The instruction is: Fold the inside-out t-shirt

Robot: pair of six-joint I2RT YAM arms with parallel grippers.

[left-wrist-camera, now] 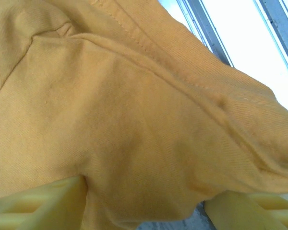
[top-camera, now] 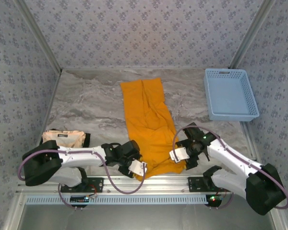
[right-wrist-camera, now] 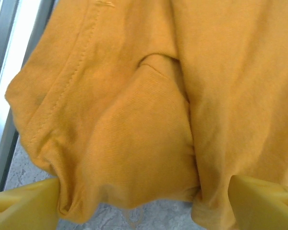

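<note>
Blue basket (top-camera: 234,116), beige cloth (top-camera: 65,138), marbled table (top-camera: 86,105)

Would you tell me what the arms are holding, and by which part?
Nothing looks clamped: the left gripper and right gripper stand open astride the t-shirt's near edge.

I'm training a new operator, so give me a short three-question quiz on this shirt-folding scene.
1. True or false: the basket stands at the far right of the table.
2. The left hand and right hand are at the shirt's: A near end, B far end, C middle.
3. What lies just beyond the left arm?
Key: 1 true; 2 A; 3 a beige cloth.
</note>
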